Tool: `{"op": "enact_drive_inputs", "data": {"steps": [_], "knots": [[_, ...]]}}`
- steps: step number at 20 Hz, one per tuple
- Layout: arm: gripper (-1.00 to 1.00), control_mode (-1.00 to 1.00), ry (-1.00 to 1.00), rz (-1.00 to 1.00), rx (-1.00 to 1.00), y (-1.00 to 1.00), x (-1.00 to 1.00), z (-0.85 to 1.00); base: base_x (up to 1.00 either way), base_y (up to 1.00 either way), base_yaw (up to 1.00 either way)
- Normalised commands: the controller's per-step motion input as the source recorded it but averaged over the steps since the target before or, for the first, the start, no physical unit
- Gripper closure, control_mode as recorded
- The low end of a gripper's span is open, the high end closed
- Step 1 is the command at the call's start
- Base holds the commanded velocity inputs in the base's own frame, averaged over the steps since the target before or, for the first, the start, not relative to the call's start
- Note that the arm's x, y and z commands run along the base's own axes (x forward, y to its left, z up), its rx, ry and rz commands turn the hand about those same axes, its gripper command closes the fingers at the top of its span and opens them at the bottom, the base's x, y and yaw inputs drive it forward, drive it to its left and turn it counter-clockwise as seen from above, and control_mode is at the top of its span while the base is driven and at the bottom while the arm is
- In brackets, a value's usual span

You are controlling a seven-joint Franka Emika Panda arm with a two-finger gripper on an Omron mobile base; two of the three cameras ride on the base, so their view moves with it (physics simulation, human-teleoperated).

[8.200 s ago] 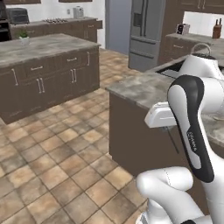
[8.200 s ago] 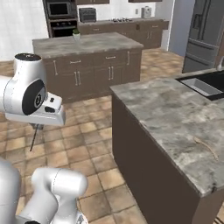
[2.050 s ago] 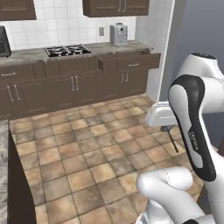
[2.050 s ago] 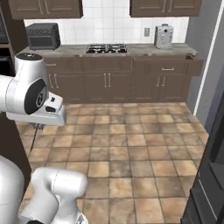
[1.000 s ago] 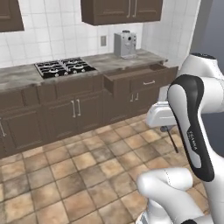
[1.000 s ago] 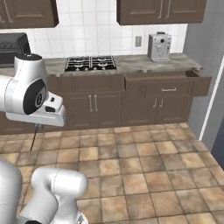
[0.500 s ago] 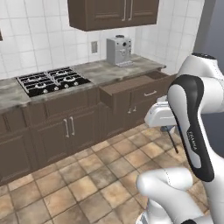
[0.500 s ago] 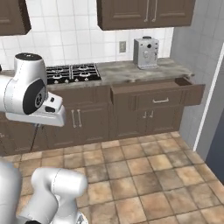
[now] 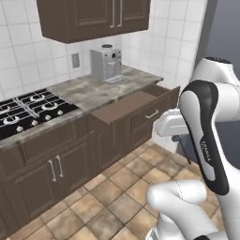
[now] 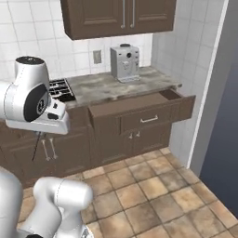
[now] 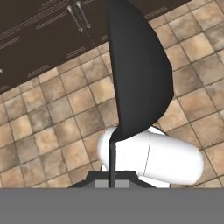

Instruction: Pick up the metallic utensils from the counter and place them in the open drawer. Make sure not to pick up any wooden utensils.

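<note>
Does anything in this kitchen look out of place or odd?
One drawer under the counter stands pulled out while every other front is shut. The gripper holds a dark spoon above the floor. Nothing looks spilled or broken.

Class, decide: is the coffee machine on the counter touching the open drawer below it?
Apart. The right base view shows the coffee machine at the back of the counter, bare stone separating it from the open drawer.
</note>
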Motion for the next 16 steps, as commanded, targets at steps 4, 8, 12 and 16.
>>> {"op": "enact_drive_inputs", "data": {"steps": [4,8,12,16], "knots": [[1.00,1.00,0.00,0.00,0.00,0.00,0.00,0.00,1.00,-0.28,-0.31],[1.00,1.00,0.00,0.00,0.00,0.00,0.00,0.00,1.00,-0.33,-0.21],[1.00,1.00,0.00,0.00,0.00,0.00,0.00,0.00,0.94,0.04,-0.12],[1.00,1.00,0.00,0.00,0.00,0.00,0.00,0.00,0.32,0.55,-0.14]]}}
